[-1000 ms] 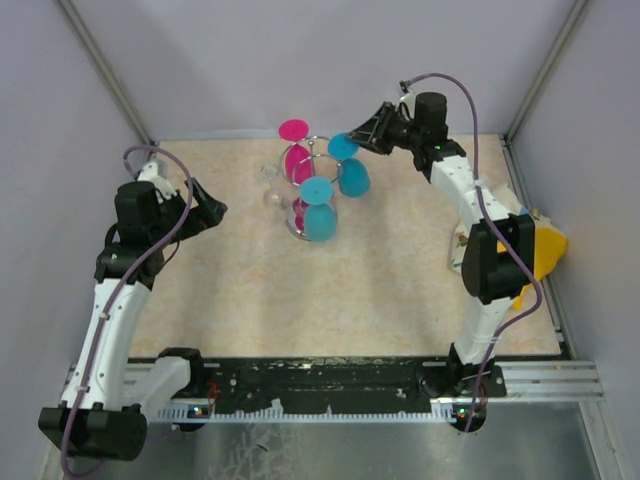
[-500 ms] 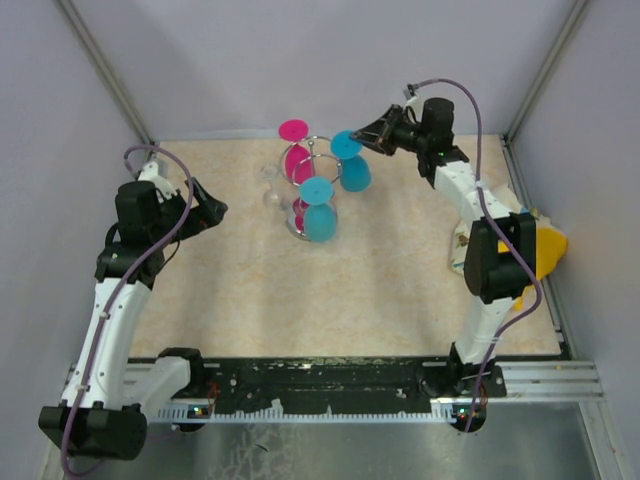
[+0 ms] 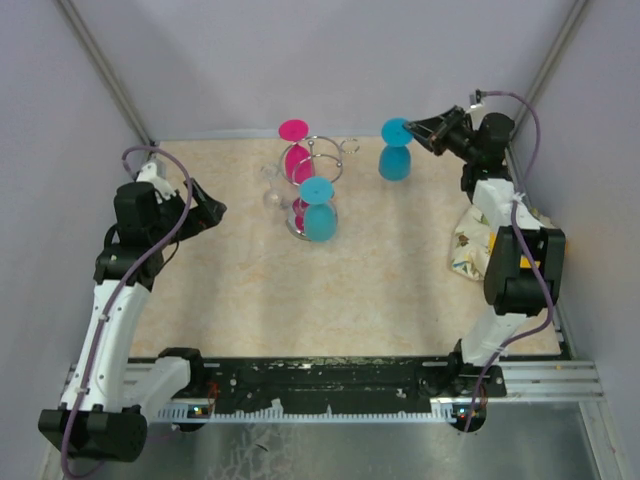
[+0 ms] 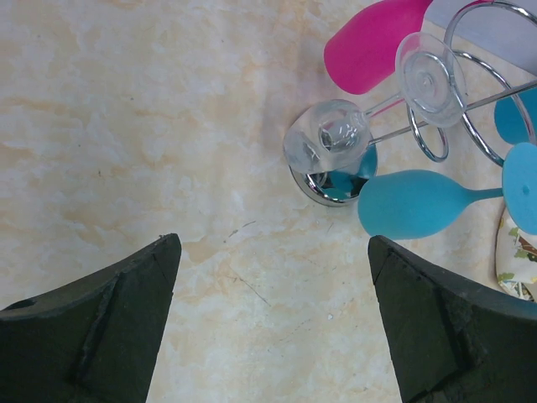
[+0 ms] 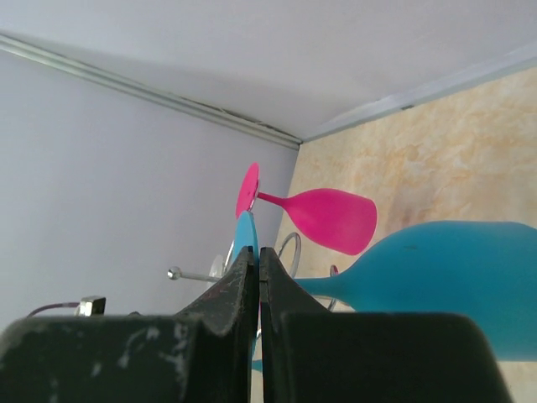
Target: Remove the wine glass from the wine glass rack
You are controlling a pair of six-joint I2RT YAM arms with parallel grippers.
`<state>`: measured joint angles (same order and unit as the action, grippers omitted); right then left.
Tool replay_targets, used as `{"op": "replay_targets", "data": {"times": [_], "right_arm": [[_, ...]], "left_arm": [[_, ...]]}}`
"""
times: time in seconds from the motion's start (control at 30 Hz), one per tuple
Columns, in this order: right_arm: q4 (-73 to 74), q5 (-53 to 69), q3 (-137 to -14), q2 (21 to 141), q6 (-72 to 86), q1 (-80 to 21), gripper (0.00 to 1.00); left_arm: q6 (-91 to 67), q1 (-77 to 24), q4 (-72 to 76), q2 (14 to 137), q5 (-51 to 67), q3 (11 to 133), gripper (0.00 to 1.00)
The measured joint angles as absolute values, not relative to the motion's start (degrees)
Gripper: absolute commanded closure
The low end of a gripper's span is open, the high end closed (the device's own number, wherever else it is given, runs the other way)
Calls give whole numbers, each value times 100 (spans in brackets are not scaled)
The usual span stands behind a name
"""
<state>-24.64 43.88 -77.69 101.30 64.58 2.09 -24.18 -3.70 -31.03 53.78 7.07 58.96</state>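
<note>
The wine glass rack [image 3: 326, 156] is a silvery wire stand at the table's back middle; its shiny round base shows in the left wrist view [image 4: 333, 181]. A pink glass [image 3: 297, 157], a blue glass [image 3: 319, 212] and a clear glass [image 3: 271, 194] hang on it upside down. My right gripper [image 3: 417, 129] is shut on the foot disc of a second blue wine glass [image 3: 394, 160] and holds it clear of the rack, to its right. In the right wrist view my gripper [image 5: 258, 253] pinches the blue foot [image 5: 246, 232], bowl at right [image 5: 453, 285]. My left gripper [image 3: 214, 209] is open and empty, left of the rack [image 4: 273, 243].
A patterned cloth [image 3: 463, 247] and a yellow object [image 3: 551, 250] lie by the right edge near the right arm. Grey walls close the table at the back and both sides. Bare tabletop [image 3: 330, 290] stretches in front of the rack.
My right gripper has pulled the blue wine glass off the rack's right loop and carried it right, away from the rack. The left arm has not moved.
</note>
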Motion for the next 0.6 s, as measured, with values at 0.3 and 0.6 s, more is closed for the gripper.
{"op": "replay_targets", "data": {"times": [0.3,0.6], "right_arm": [[-2777,4890,-6606,8584,6453,676,100],[-1057,5454,-5874,5426,4987,648,100]], "left_arm": [[-2445,-370,-3389,5146,825,6187,0],[-3068,-370,-3844,5030,2497,6267,0]]}}
